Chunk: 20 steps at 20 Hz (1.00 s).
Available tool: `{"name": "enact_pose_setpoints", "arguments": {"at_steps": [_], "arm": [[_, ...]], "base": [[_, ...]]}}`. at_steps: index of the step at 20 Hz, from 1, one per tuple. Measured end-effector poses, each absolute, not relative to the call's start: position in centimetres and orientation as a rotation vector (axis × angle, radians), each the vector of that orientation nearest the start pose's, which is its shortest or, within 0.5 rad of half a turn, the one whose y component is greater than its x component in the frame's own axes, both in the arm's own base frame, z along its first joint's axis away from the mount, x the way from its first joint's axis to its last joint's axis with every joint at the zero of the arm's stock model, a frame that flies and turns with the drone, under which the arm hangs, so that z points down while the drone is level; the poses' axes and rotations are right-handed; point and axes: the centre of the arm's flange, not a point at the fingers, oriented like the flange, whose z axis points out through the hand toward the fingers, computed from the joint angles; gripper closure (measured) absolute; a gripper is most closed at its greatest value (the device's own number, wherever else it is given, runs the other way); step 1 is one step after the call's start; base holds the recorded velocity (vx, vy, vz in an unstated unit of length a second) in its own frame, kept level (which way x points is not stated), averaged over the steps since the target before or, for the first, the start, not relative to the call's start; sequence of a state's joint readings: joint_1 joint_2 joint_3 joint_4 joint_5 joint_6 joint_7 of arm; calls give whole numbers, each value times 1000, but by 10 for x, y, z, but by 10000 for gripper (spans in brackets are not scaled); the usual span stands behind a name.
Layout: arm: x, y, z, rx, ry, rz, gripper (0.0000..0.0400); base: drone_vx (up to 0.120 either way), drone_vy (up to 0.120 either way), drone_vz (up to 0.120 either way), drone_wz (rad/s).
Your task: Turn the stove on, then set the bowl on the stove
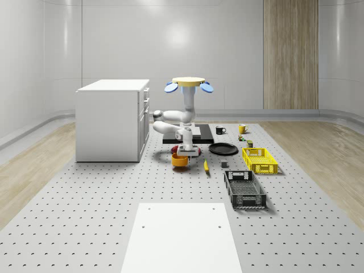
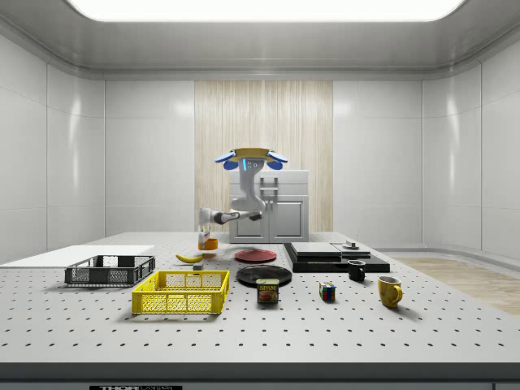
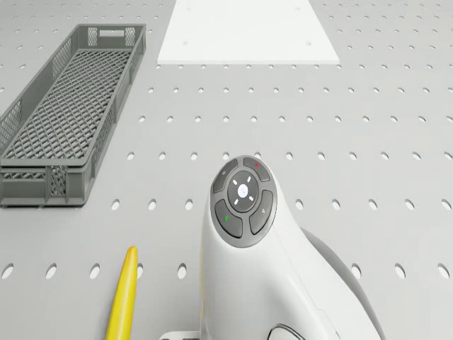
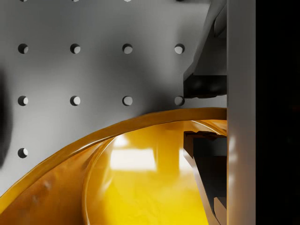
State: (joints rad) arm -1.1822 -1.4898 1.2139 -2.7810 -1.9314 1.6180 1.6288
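Note:
The orange bowl (image 1: 178,162) sits on the perforated table in front of the black stove (image 1: 205,133), which lies flat beside the white cabinet. I hover with the drone (image 1: 189,84) above the table, the arm bent down toward the bowl. My gripper (image 1: 183,154) is at the bowl's rim. In the wrist view the bowl (image 4: 140,187) curves between my fingers (image 4: 206,86), one outside the rim and one inside, and the gripper (image 4: 206,115) is still open around that rim. The side view shows the bowl (image 2: 210,243) low at the table, under the gripper (image 2: 205,237).
A banana (image 1: 206,165) lies just right of the bowl, and a red plate (image 2: 256,255) and a black pan (image 1: 223,149) lie near the stove. A yellow crate (image 1: 259,160) and a dark crate (image 1: 244,189) stand to the right. The white cabinet (image 1: 114,119) rises at the left.

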Motion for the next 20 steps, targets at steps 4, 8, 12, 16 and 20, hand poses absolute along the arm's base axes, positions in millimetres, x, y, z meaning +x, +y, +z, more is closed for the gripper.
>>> {"name": "enact_pose_setpoints", "arguments": {"at_steps": [4, 8, 12, 16, 20], "arm": [[323, 18, 536, 1, -2, 783, 298], [323, 18, 534, 1, -2, 781, 298], [323, 18, 533, 1, -2, 779, 298], [323, 18, 533, 1, -2, 777, 298], [323, 18, 533, 1, -2, 776, 298]], "base": [[-120, 120, 120, 0], [-120, 120, 120, 0], [-120, 120, 120, 0], [-120, 110, 100, 0], [-120, 0, 0, 0]]}}
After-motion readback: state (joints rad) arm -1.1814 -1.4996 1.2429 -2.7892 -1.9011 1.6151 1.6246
